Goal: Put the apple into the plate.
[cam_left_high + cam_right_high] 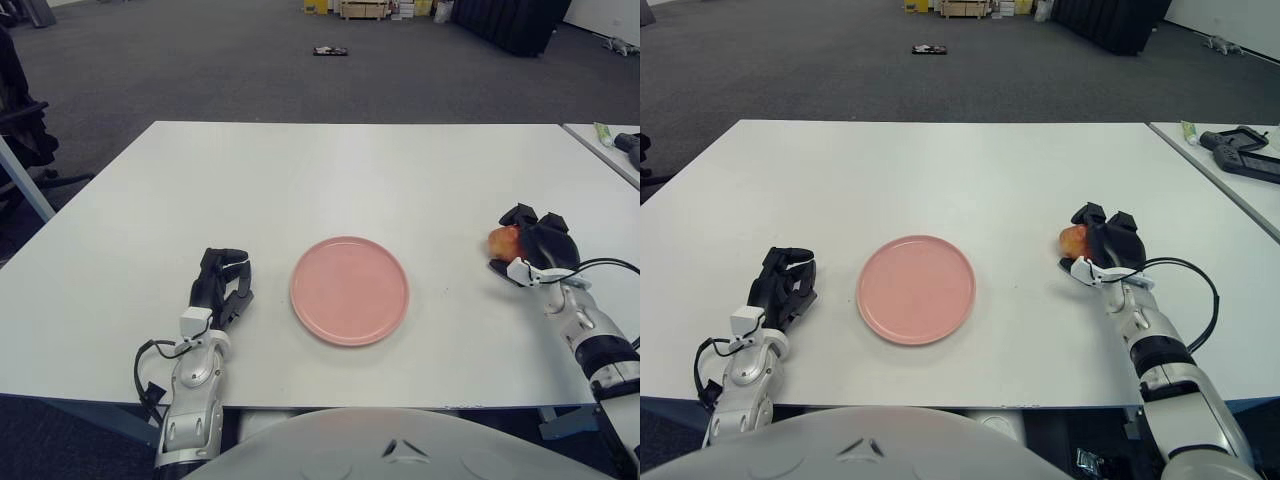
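Table (350, 170): white, rectangular, carrying 2 items of note. Plate (350, 290): pink, round, bare, lying near the table's front edge, about midway between its left and right edges. Apple (503, 241): red with yellow patches, near the right edge of the table, well apart from the plate and to its right; only its left side shows, the remainder covered by the hand around it. Right hand (535, 250): black, at the right edge of the table, its 2 fingers (1087, 214) curled over the top and far side of the apple and the thumb under its near side, so that the fruit is enclosed in a close grasp; whether the apple touches the tabletop or is raised off it cannot be told. A black cable loops from the wrist back along the white forearm. Left hand (222, 287): black, showing just left of the plate near the front edge, clear of the plate's rim, fingers bent loosely inward and holding nothing. Second table (1230, 160): its corner shows beyond the right edge, bearing a dark device (1243, 153) and a small green-and-white tube (1190, 130).
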Controlling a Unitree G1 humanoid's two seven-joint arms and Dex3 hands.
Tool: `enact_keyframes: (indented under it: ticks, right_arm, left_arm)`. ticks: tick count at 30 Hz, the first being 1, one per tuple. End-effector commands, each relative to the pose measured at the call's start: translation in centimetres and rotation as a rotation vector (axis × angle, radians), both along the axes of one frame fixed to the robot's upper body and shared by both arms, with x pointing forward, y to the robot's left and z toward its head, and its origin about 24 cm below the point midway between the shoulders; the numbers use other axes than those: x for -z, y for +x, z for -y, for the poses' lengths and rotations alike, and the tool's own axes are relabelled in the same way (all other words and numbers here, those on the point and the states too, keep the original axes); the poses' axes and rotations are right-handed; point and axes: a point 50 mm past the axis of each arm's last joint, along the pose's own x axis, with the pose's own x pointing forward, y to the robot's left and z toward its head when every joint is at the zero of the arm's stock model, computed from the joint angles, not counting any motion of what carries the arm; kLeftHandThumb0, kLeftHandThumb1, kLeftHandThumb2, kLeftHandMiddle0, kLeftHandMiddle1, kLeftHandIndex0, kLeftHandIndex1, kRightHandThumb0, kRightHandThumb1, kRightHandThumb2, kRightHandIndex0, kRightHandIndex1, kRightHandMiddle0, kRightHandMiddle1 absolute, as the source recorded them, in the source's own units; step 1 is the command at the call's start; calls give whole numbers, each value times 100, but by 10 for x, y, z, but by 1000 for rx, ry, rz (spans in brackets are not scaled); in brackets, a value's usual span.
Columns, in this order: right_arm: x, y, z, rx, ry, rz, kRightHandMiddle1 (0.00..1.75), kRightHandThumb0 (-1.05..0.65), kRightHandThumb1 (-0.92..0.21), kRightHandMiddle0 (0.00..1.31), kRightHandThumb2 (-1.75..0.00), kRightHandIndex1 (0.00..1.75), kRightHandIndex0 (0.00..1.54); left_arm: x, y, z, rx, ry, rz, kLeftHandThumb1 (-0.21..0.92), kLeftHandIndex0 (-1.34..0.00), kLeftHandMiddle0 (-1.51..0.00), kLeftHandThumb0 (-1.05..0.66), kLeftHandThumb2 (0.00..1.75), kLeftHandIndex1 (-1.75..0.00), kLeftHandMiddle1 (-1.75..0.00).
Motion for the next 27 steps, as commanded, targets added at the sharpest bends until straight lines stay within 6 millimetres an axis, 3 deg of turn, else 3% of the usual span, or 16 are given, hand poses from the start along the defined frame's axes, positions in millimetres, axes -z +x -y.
enact_keyframes:
  ticks: [1, 17, 27]
  right_arm:
    - [-8, 3, -3, 1, 63, 39, 175, -50, -24, 67, -141, 175, 128]
    - [-23, -2, -16, -41, 182, 133, 175, -49, -27, 65, -138, 175, 127]
    - [-64, 0, -39, -125, 228, 257, 175, -49, -27, 65, -138, 175, 127]
  left_arm:
    - [8, -4, -3, -7, 10, -73, 92, -19, -42, -34, 53, -175, -127]
    - [7, -2, -3, -18, 0, -75, 92, -20, -42, -35, 53, -175, -133]
    - [7, 0, -2, -15, -2, -68, 92, -20, -40, -35, 53, -175, -135]
